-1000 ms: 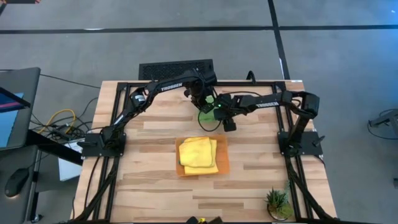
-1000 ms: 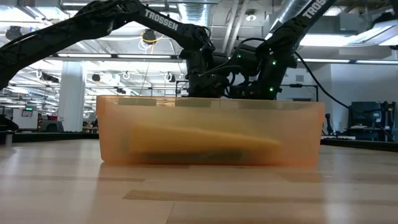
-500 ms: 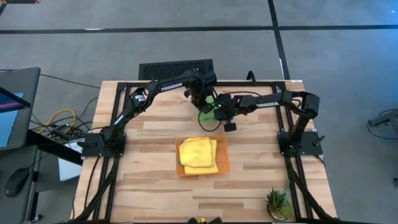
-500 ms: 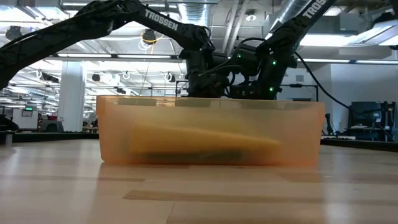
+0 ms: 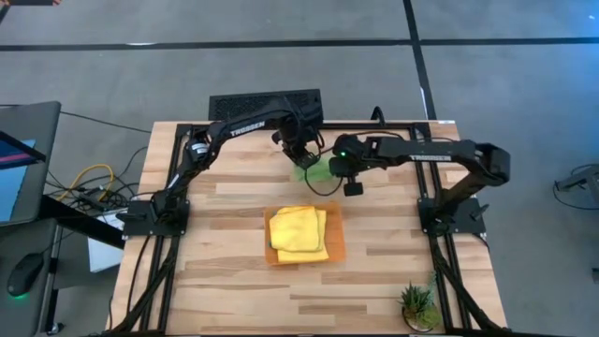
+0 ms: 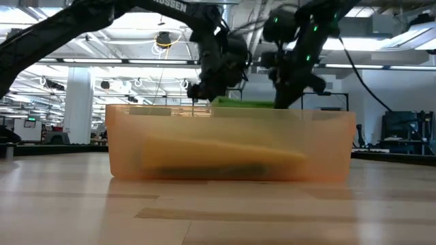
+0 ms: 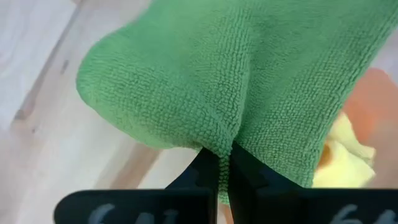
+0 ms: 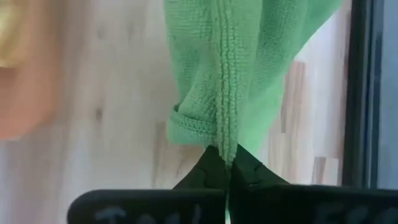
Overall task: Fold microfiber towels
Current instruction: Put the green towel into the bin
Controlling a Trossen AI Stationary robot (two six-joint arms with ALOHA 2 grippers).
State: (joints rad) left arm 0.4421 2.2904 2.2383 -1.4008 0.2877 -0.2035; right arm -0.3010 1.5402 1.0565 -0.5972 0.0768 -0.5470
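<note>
Arms reach inward at the table's back, left gripper (image 5: 301, 159) and right gripper (image 5: 329, 174) each pinching the green towel (image 5: 315, 170) (lifted), orange tray (image 5: 335, 247) with yellow towels (image 5: 298, 230) nearby.

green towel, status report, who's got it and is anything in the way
Left gripper and right gripper both shut on green towel, lifted off the table behind the orange tray. Yellow towels stacked in tray. Nothing in the way.

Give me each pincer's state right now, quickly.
Left pincer: shut on the green towel, lifted off the table.
Right pincer: shut on the same green towel, at its hemmed edge.
</note>
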